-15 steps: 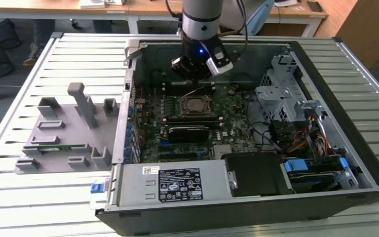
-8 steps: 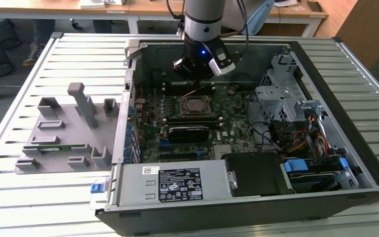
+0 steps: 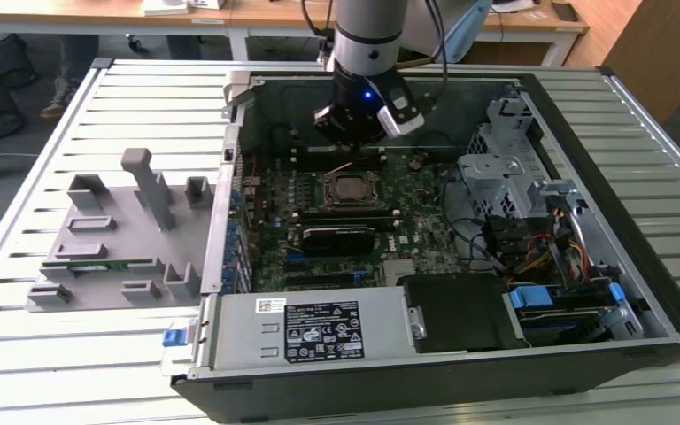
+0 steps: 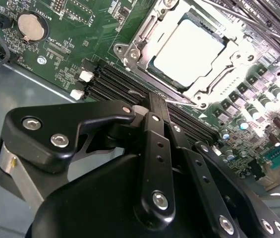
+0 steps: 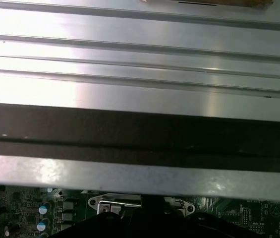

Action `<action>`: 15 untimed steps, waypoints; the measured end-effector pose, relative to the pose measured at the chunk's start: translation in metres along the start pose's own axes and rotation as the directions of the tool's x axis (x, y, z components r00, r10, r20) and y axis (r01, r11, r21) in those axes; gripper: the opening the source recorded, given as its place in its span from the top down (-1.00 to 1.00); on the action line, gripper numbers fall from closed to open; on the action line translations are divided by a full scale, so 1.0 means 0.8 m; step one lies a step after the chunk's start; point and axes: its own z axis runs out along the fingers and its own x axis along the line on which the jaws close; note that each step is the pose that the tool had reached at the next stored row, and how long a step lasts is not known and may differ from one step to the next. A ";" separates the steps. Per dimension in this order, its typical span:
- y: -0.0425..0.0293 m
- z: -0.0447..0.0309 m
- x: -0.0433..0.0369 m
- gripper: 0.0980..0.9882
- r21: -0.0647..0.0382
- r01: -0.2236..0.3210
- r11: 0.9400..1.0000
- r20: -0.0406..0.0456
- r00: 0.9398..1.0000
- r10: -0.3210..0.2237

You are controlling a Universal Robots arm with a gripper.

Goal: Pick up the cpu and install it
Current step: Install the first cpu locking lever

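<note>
lying open on the table [image 3: 68,354]: the case [image 3: 623,266], board [image 3: 428,235] facing up. hovering above the socket [image 4: 140,42]: the gripper [image 4: 167,109], shut and empty. sitting in the socket: the cpu [image 4: 189,49], likely light, stiff, slick, fragile underneath; best holding by its edges.

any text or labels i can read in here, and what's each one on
Black label on the power supply: print too small to read.
White sticker beside it: too small to read.
White lettering on the motherboard near the coin battery: blurred, not legible.
Top of the cpu: washed out by glare, nothing readable.
</note>
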 end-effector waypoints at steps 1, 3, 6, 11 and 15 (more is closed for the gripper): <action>0.0001 0.0006 0.000 0.98 0.001 0.000 1.000 0.000 1.000 0.000; 0.0006 0.0021 -0.001 0.98 0.007 0.000 1.000 -0.001 1.000 0.000; 0.0016 0.0039 -0.001 0.98 0.016 0.000 1.000 -0.001 1.000 0.000; 0.0029 0.0051 -0.004 0.98 0.017 0.002 1.000 -0.001 1.000 -0.002; 0.0037 0.0063 -0.007 0.98 0.017 0.002 1.000 -0.001 1.000 -0.002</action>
